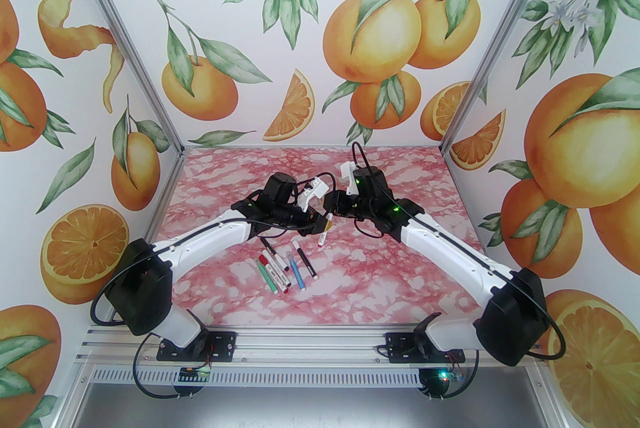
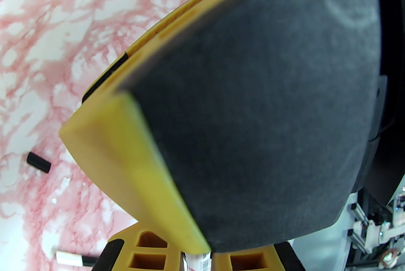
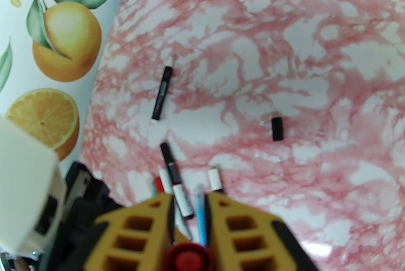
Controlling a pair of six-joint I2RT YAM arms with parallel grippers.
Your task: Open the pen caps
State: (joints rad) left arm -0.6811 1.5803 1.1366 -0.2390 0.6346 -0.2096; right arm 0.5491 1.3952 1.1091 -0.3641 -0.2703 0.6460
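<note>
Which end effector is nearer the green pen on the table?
Left. The left end effector, shut on the held pen, hangs just beyond the green pen, to its right. The right end effector, gripping the red cap, is farther back.

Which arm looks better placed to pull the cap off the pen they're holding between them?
Probably the right. The right pincer is closed around the red cap, seen end-on in its grip, while the left pincer clamps the white pen barrel. The left can hold steady as the right pulls away.
</note>
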